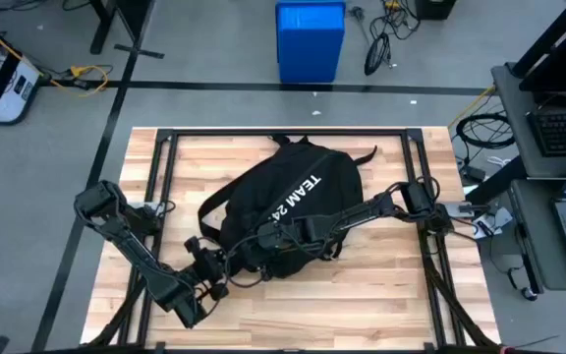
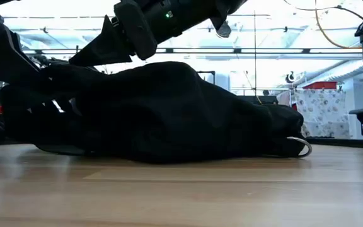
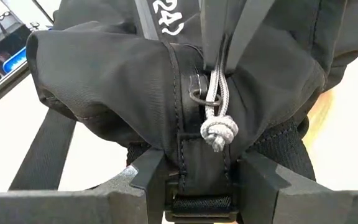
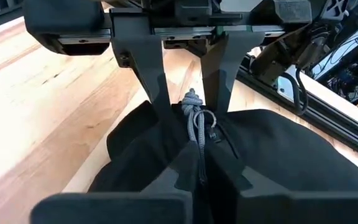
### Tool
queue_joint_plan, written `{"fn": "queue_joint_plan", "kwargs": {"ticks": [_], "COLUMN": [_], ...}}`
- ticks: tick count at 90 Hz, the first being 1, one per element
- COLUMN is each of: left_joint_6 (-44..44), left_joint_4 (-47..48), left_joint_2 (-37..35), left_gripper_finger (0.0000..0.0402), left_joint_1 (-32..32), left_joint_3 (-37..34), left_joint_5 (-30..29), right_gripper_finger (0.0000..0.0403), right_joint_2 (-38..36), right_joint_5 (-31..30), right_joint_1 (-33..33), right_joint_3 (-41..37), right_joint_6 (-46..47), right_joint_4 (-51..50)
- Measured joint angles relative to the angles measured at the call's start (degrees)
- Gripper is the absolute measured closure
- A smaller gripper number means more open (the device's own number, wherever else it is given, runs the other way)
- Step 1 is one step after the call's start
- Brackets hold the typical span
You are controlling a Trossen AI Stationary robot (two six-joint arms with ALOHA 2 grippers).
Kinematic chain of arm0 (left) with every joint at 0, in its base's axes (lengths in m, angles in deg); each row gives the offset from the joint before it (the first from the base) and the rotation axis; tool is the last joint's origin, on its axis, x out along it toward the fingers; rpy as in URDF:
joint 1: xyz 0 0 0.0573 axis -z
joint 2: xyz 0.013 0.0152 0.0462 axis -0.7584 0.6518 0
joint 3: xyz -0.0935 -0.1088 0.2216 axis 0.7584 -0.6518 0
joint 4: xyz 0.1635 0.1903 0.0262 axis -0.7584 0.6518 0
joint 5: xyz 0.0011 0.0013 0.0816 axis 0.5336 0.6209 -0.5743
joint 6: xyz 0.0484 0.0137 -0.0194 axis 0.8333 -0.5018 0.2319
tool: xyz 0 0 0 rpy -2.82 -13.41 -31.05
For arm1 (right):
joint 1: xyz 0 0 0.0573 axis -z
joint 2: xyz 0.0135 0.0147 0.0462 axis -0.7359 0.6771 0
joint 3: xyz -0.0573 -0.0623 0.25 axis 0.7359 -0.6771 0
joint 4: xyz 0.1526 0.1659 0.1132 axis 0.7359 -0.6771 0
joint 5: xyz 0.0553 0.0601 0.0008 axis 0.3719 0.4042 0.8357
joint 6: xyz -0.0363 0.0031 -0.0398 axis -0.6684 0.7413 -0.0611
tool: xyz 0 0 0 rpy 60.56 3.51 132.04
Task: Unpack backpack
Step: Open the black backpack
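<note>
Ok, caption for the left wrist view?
Left gripper clamps the backpack fabric below the knotted grey zipper cord.

Black backpack (image 1: 283,211), white lettering (image 1: 298,197)

Backpack (image 1: 293,202) lies mid-table (image 1: 381,305); both grippers at its near end.

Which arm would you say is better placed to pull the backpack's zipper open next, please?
Right. The right gripper is closed on the grey zipper cord, ready to pull, while the left gripper clamps a fabric tab on the backpack, likely anchoring it.
</note>
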Motion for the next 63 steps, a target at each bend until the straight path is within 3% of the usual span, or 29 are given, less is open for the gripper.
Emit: {"fn": "queue_joint_plan", "kwargs": {"ticks": [35, 63], "left_joint_6": [0.1, 0.1], "left_joint_4": [0.0, -0.2], "left_joint_2": [0.0, 0.0], "left_gripper_finger": [0.0267, 0.0267], "left_joint_1": [0.0, 0.0], "left_joint_3": [0.0, 0.0], "left_joint_5": [0.0, 0.1], "right_gripper_finger": [0.0402, 0.0403], "right_joint_2": [-0.5, -5.6], "right_joint_5": [-1.0, -8.4], "right_joint_1": [0.2, 0.1], "right_joint_3": [0.0, 0.1], "right_joint_6": [-2.5, -3.1], "right_joint_4": [-8.7, -16.6]}}
